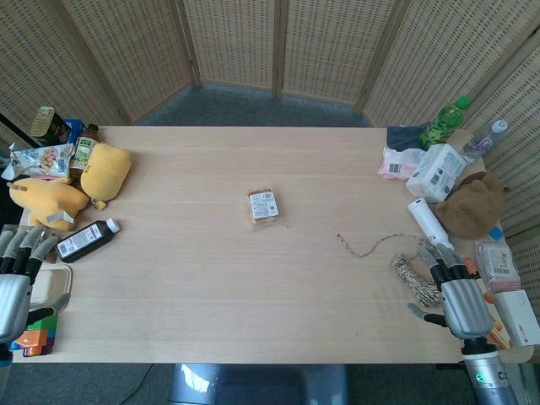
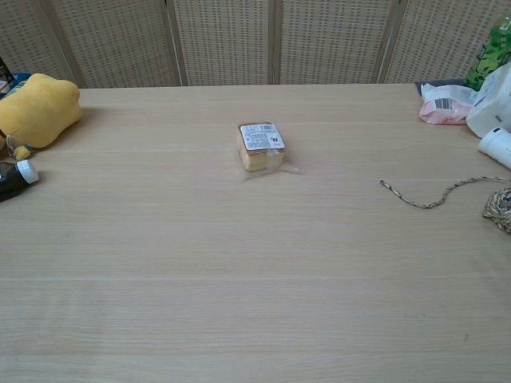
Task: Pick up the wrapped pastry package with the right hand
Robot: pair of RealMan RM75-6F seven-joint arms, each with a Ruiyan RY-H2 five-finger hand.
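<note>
Fingers (image 1: 445, 257) of right hand (image 1: 460, 299) spread, holding nothing, at near right table edge; left hand (image 1: 17, 283) likewise spread and empty, near left. Pastry package (image 1: 263, 205) lies untouched mid-table, well apart from both. Reach and grasp remain. Twine (image 1: 409, 268) lies just beside right hand; path toward package otherwise looks unobstructed.

The pastry package (image 1: 263, 206) lies alone near the middle of the table (image 1: 211, 295), well apart from both hands. The right hand (image 1: 460, 297) hovers at the near right edge, close to a ball of twine (image 1: 415, 277) whose loose end (image 1: 369, 245) trails left toward the centre. The left hand (image 1: 17, 274) hovers at the near left corner, with a bottle (image 1: 87, 239) just behind it and plush toys (image 1: 76, 186) farther back.
</note>
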